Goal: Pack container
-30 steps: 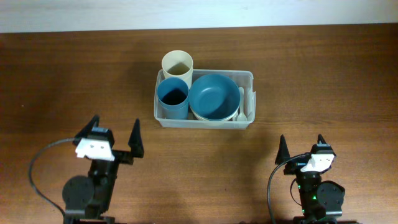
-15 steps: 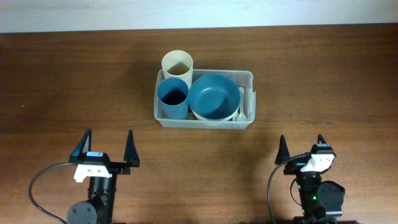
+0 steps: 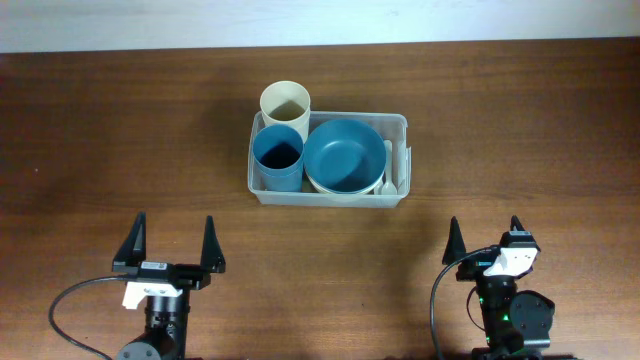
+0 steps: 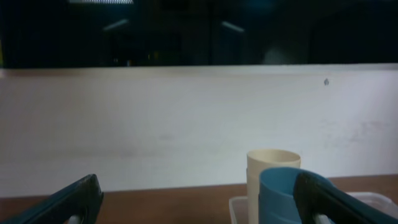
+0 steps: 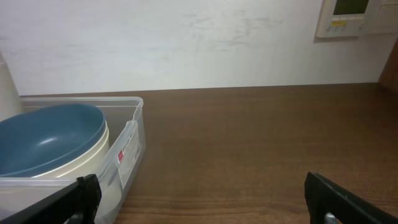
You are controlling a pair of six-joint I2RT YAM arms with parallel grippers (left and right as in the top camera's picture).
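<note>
The clear plastic container [image 3: 400,127] sits at the table's middle back. Inside it stand a blue cup [image 3: 278,157] at the left and a blue bowl [image 3: 344,153] nested in a cream bowl [image 3: 345,192], with white utensils [image 3: 393,165] along the right wall. A cream cup [image 3: 286,104] stands at its back left corner; whether inside or just behind the rim I cannot tell. My left gripper [image 3: 172,247] is open and empty near the front left. My right gripper [image 3: 486,236] is open and empty at the front right. The right wrist view shows the container [image 5: 127,146] and blue bowl [image 5: 46,137].
The wooden table [image 3: 520,130] stretches to a white wall [image 4: 155,124] at the back. In the left wrist view the cream cup [image 4: 270,165] and blue cup [image 4: 280,193] show ahead to the right. A wall panel [image 5: 351,15] hangs at the right.
My left arm has drawn back toward the front edge and squared up, its open fingers now pointing straight at the back. The right arm and the container's contents have not moved.
</note>
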